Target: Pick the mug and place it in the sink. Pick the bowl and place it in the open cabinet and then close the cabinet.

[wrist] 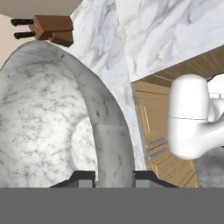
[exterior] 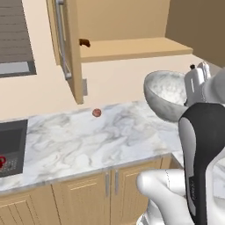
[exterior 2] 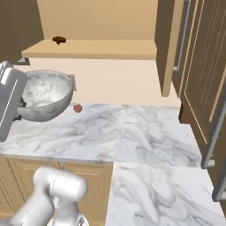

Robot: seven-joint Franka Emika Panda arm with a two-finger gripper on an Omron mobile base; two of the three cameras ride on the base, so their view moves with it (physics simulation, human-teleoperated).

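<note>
The big grey-white marbled bowl (exterior: 165, 94) hangs tilted above the right end of the counter, below the cabinet. My gripper (exterior: 188, 94) is shut on the bowl's right rim. From the other side the bowl (exterior 2: 44, 95) sits at the left with the gripper (exterior 2: 22, 107) clamped on its near edge. In the hand view the bowl (wrist: 43, 122) looms large, its rim pinched in the gripper (wrist: 114, 177). The red mug (exterior: 2, 163) lies in the black sink (exterior: 13, 136), cut off by the left edge. The cabinet (exterior: 132, 48) stands open, its door (exterior: 70, 48) swung outward.
A small reddish ball (exterior: 96, 112) rests on the marble counter (exterior: 88, 140) near the wall. A brown object (exterior: 84, 42) sits on the cabinet shelf (exterior 2: 88, 48). Tall cabinet doors with bar handles (exterior 2: 207, 88) line the right side. Under-counter cupboards (exterior: 110, 189) run below.
</note>
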